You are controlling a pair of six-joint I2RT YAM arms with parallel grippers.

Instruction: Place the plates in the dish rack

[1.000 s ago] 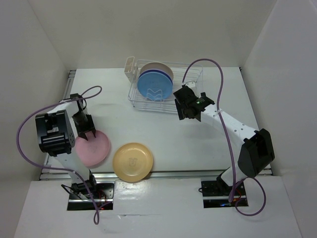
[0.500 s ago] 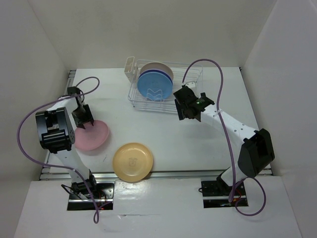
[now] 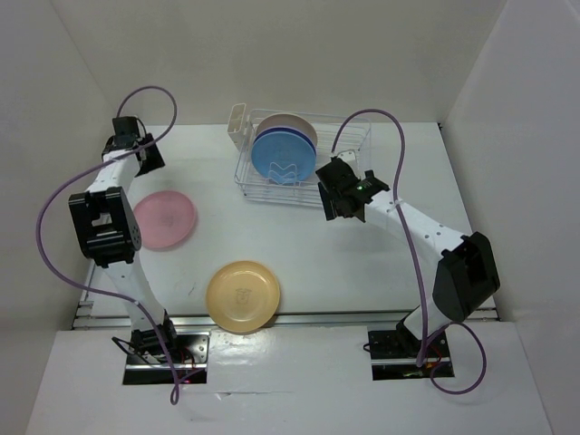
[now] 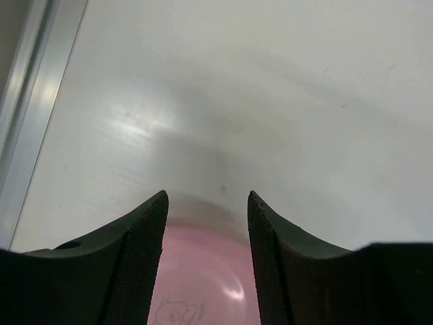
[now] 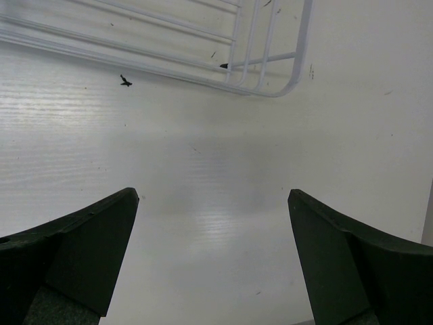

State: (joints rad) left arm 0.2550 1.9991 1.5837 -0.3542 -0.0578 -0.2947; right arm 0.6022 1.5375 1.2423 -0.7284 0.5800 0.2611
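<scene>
The pink plate (image 3: 163, 219) lies flat at the table's left; its far rim shows between the fingers in the left wrist view (image 4: 203, 271). The yellow-orange plate (image 3: 243, 295) lies flat near the front edge. The light blue plate (image 3: 284, 156) stands in the white dish rack (image 3: 349, 145), with the dark blue and cream (image 3: 288, 122) plates behind it. My left gripper (image 3: 145, 161) (image 4: 208, 200) is open and empty, raised beyond the pink plate's far side. My right gripper (image 3: 328, 201) (image 5: 213, 196) is wide open and empty, just in front of the rack's near right corner (image 5: 270, 74).
A small white cutlery holder (image 3: 238, 122) sits on the rack's far left corner. A metal rail (image 3: 127, 149) (image 4: 27, 101) runs along the table's left edge, close to my left gripper. White walls enclose the table on three sides.
The pink plate has slid toward the far side with my left gripper at its rim. My left gripper has since let go and moved up and back-left. The right arm has barely moved.
</scene>
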